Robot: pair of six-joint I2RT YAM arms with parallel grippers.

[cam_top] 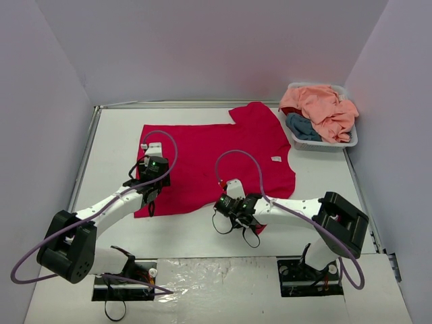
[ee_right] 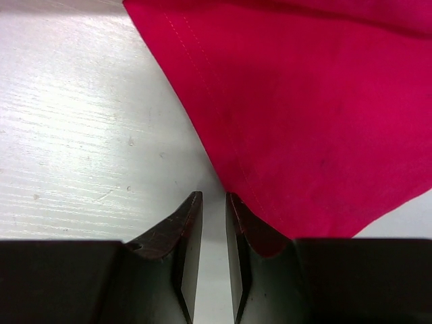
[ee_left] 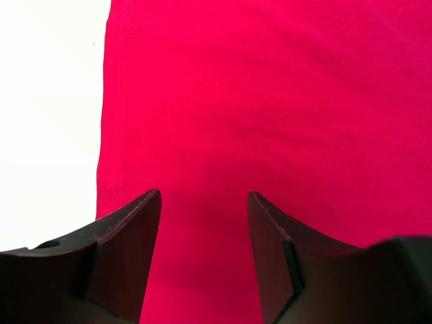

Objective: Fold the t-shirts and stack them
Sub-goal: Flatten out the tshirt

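On the table (cam_top: 189, 236) the red t-shirt (cam_top: 223, 152) lies spread flat, its near corner hidden under my right arm. A peach shirt (cam_top: 324, 108) half buries a teal shirt (cam_top: 302, 127) in the basket (cam_top: 351, 140). The left gripper (ee_left: 202, 196) hovers over red cloth, jaws spread. The right gripper (ee_right: 212, 196) is narrowed to a slit at the hem, perhaps pinching it; I cannot tell.

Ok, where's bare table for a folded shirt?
Bare table: the strip between the red t-shirt and the left wall; the patch right of it, nearer than the white basket. Crowded: near hem, by left gripper and right gripper.
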